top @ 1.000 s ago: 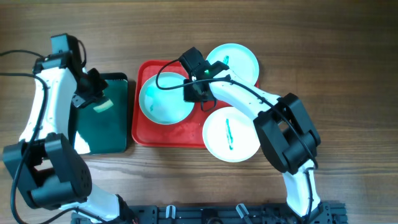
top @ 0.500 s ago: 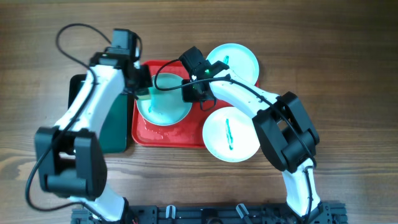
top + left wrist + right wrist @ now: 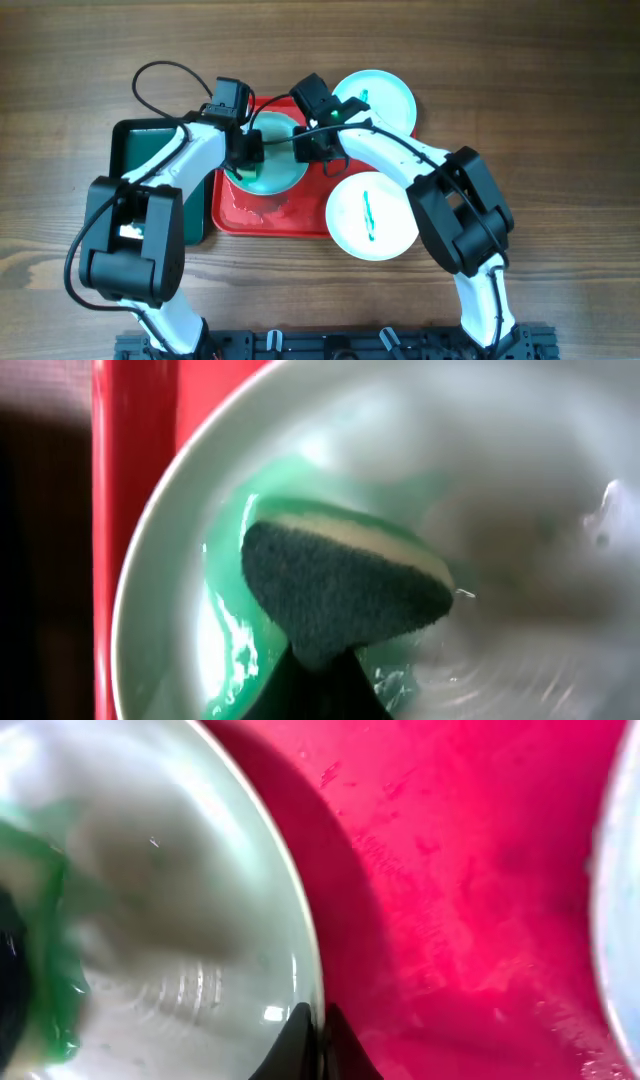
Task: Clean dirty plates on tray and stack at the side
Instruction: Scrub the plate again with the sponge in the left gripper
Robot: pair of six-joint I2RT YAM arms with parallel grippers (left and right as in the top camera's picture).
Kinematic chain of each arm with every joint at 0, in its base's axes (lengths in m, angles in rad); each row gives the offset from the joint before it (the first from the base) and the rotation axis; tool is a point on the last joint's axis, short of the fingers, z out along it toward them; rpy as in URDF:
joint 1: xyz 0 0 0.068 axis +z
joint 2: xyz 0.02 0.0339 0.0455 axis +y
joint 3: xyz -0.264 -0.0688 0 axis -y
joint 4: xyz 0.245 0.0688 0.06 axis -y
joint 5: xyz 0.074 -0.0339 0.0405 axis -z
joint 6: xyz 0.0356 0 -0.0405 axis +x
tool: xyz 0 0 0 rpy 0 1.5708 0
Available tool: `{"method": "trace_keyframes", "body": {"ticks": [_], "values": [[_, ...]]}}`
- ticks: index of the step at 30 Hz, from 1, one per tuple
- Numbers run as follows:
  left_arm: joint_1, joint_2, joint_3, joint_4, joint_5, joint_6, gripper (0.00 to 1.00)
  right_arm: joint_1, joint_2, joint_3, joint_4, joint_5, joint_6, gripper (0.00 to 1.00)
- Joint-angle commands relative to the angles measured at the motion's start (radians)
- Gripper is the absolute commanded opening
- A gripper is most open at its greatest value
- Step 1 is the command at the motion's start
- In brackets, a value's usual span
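Teal-green smear (image 3: 225, 650) spreads wet under the scouring sponge (image 3: 345, 595) that the left gripper (image 3: 243, 158), closed on it, presses to the plate (image 3: 285, 172) in the red tray (image 3: 288, 216), the right gripper (image 3: 305, 150) pinching that plate's rim steady: wiping seems under way, and next calls for sweeping the residue off.

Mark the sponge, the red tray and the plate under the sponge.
sponge (image 3: 340, 595), left wrist view, dark scrubbing face.
red tray (image 3: 285, 215), overhead view, bare floor near the front.
plate (image 3: 160, 575), left wrist view, left rim.
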Motion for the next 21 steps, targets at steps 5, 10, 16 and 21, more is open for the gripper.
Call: {"method": "trace_keyframes", "body": {"ticks": [5, 10, 16, 21], "values": [[-0.014, 0.050, -0.030, 0.107, -0.354, -0.246, 0.04, 0.010, 0.045, -0.011, -0.005, -0.021, -0.021, 0.04], [-0.069, 0.036, -0.029, 0.047, 0.131, 0.033, 0.04, 0.010, 0.045, -0.011, -0.006, -0.021, -0.021, 0.04], [-0.074, 0.036, -0.029, 0.050, 0.473, 0.129, 0.04, 0.010, 0.045, -0.011, -0.008, -0.021, -0.021, 0.04], [-0.055, 0.036, -0.029, 0.068, -0.165, -0.287, 0.04, 0.010, 0.045, -0.011, -0.008, -0.021, -0.021, 0.04]]}}
